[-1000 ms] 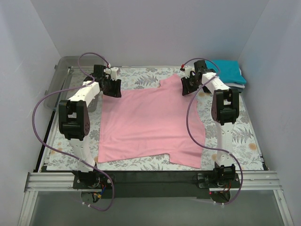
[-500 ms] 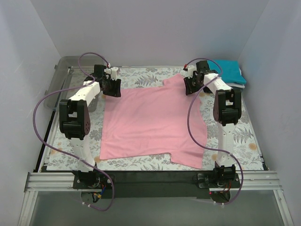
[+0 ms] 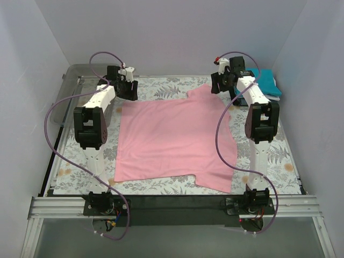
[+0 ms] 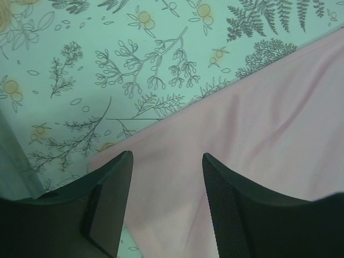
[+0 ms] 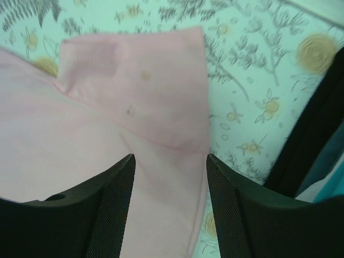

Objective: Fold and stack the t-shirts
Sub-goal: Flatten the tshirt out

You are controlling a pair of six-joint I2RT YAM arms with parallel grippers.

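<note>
Top view: a pink shirt (image 3: 172,140) lies spread flat across the middle of the desk (image 3: 177,200), on a floral cloth (image 3: 279,150). A folded teal shirt (image 3: 267,81) sits at the far right corner. My left fingers (image 3: 129,90) and right fingers (image 3: 219,85) hang at the pink shirt's two far corners.

Left wrist view: my fingers are apart and empty, straddling the shirt's edge near its corner.

Right wrist view: my fingers are likewise spread, holding nothing, above a short sleeve (image 5: 156,80).

I judge the next move is pinching both corners. I should lower evenly, catch only pink fabric, never the floral cloth, and lift together.
</note>
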